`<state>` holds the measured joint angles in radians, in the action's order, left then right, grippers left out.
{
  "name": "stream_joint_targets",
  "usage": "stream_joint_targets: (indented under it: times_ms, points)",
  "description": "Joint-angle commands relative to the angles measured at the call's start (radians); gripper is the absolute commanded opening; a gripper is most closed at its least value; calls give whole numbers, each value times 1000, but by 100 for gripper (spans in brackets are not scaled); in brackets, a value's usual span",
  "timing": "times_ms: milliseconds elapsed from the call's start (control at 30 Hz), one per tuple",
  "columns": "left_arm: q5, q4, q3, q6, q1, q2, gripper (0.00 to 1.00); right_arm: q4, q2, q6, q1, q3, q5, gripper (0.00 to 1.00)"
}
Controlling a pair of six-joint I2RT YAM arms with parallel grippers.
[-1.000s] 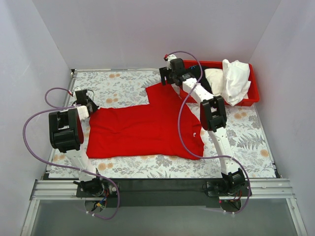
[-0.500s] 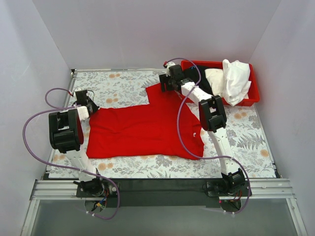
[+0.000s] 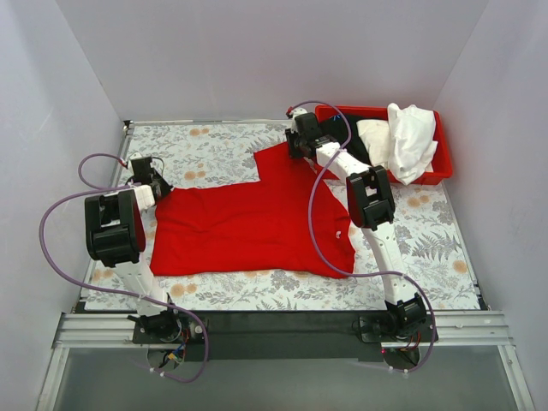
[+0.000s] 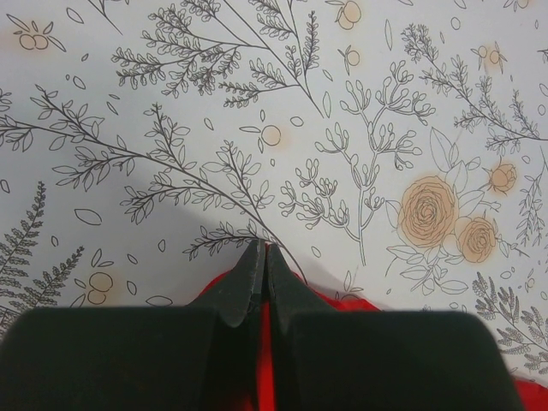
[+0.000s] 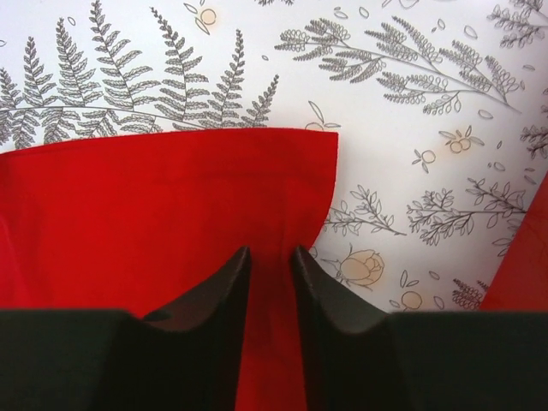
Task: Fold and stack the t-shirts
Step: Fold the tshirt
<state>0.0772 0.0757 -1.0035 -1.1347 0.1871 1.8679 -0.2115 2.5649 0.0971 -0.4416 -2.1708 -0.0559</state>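
A bright red t-shirt (image 3: pixel 248 224) lies spread flat on the floral table cover, one sleeve reaching toward the far middle. My left gripper (image 3: pixel 157 183) is at the shirt's left edge; in the left wrist view its tips (image 4: pixel 264 249) are shut on a sliver of red cloth (image 4: pixel 347 300). My right gripper (image 3: pixel 296 147) is down on the far sleeve. In the right wrist view its jaws (image 5: pixel 271 253) stand a narrow gap apart, astride the sleeve's red cloth (image 5: pixel 154 197) near its corner. White (image 3: pixel 409 141), cream (image 3: pixel 372 134) and black (image 3: pixel 341 125) t-shirts are heaped in the bin.
A rigid red plastic bin (image 3: pixel 442 168) stands at the far right of the table. White walls close in the table on the left, back and right. The arms' purple cables (image 3: pixel 318 231) loop over the shirt and the left side.
My right gripper has dropped onto the far sleeve and its jaws have narrowed around the cloth. The left arm and the shirt's body have not moved.
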Motion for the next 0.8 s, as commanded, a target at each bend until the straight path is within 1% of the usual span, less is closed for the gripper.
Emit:
stream_joint_targets:
  times_ms: [0,67,100,167,233,400,467,567,633,667,767]
  points:
    - [-7,-11,11,3,5,-59,0,-75,-15,-13,11,-37,11,22]
    - [-5,-11,11,3,3,-58,0,-71,-12,-14,9,-49,19,16]
    - [-4,-11,11,3,5,-58,0,-68,-11,-17,7,-58,22,11]
    - [2,-13,9,3,5,-56,0,-62,-15,-17,4,-61,19,8]
    - [7,-11,8,3,3,-58,0,-45,-29,-17,0,-47,13,2]
    - [12,-11,0,3,5,-67,0,46,-112,-34,-16,38,-5,1]
    - [-4,-11,0,-3,5,-75,0,79,-147,-34,-28,103,-9,1]
    - [-28,41,31,-14,5,-116,0,167,-233,-33,-42,216,-1,1]
    - [-31,56,48,-19,3,-145,0,204,-290,-30,-49,256,8,1]
    - [-31,67,52,-19,5,-154,0,251,-307,-27,-52,293,16,1]
    - [-30,79,62,-16,5,-177,0,288,-360,-20,-59,344,40,1]
